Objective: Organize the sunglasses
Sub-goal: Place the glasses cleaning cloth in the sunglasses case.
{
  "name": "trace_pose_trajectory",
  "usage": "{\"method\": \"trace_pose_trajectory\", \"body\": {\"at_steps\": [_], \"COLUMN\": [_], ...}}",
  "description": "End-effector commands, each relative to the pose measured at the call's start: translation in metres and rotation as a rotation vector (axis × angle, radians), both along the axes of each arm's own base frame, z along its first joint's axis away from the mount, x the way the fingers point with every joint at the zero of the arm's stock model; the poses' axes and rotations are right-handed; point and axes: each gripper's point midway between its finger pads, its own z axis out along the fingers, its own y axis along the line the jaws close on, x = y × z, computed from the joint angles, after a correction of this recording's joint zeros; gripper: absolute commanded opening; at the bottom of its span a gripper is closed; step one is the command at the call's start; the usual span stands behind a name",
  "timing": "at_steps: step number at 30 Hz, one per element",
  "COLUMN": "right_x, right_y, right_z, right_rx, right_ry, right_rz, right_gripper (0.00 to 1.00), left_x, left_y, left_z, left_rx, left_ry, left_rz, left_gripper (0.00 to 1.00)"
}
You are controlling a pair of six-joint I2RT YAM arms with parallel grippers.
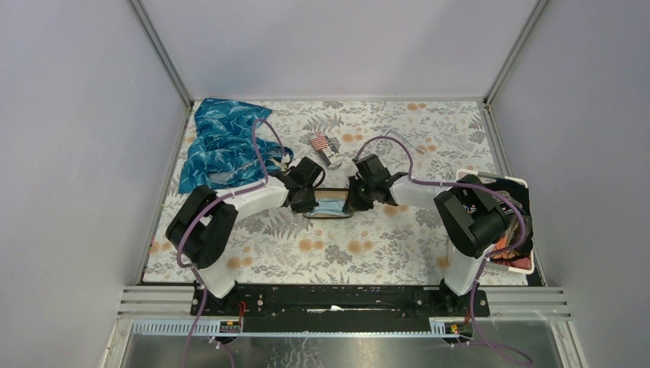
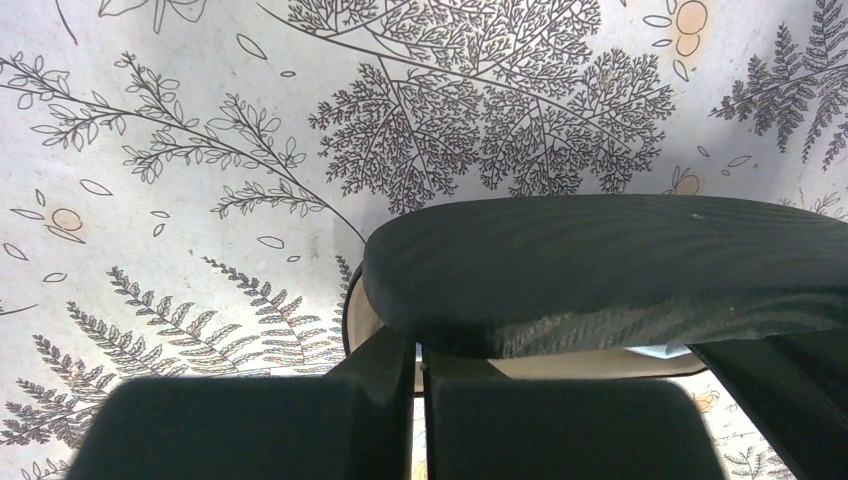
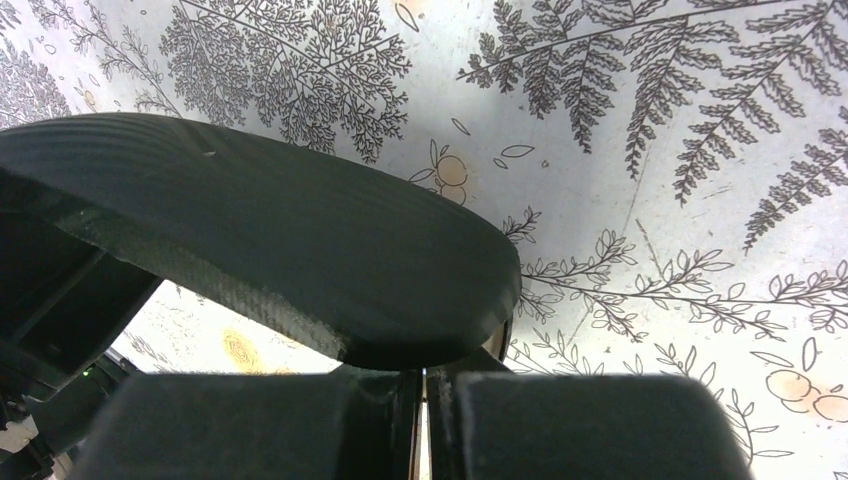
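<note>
A black oval glasses case (image 1: 328,208) lies in the middle of the floral table, its lid partly raised, with a light blue cloth inside. My left gripper (image 1: 305,201) is at its left end and my right gripper (image 1: 351,201) at its right end. In the left wrist view the left gripper (image 2: 420,355) is shut, its tips just under the lid (image 2: 600,270) at the beige-lined base. The right gripper (image 3: 422,375) is shut the same way beneath the lid (image 3: 280,250). Whether either one pinches the rim does not show. The sunglasses are hidden from every view.
A blue patterned cloth (image 1: 222,146) lies crumpled at the back left. A small red-and-white striped item (image 1: 320,142) sits just behind the grippers. A white tray (image 1: 498,177) with dark and reddish things stands at the right edge, beside the right arm.
</note>
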Motion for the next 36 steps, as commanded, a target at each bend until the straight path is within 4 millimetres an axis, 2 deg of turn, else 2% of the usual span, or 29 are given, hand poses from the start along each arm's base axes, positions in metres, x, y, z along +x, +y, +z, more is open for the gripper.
{"method": "trace_pose_trajectory", "body": {"at_steps": [1, 9, 16, 18, 20, 25, 30, 36], "right_x": [-0.002, -0.002, -0.002, -0.001, 0.0, 0.003, 0.006, 0.009], "right_y": [-0.012, -0.01, -0.008, -0.007, -0.005, -0.002, -0.001, -0.003], "right_z": [0.004, 0.004, 0.006, 0.01, 0.016, 0.035, 0.049, 0.065], "right_rx": [-0.055, -0.062, -0.062, -0.056, -0.045, -0.021, -0.007, 0.007], "right_ry": [-0.033, -0.045, -0.047, -0.051, -0.062, -0.098, -0.121, -0.164], "right_rz": [-0.008, 0.011, 0.018, 0.015, 0.013, 0.009, 0.003, -0.017], "right_gripper": [0.0, 0.0, 0.0, 0.06, 0.14, 0.19, 0.27, 0.34], "left_x": [0.0, 0.004, 0.003, 0.002, 0.001, -0.003, -0.006, -0.005], "left_y": [0.021, 0.018, 0.012, 0.01, 0.007, -0.009, -0.023, -0.026], "left_z": [0.006, 0.033, 0.059, 0.063, 0.065, 0.067, 0.056, 0.062], "left_rx": [0.088, 0.049, -0.001, -0.011, -0.019, -0.035, -0.035, -0.038], "left_ry": [-0.011, -0.071, -0.126, -0.134, -0.138, -0.142, -0.117, -0.136], "left_rz": [0.024, 0.016, 0.02, 0.016, 0.01, -0.026, -0.056, -0.063], "left_gripper": [0.0, 0.17, 0.19, 0.19, 0.19, 0.19, 0.18, 0.18]}}
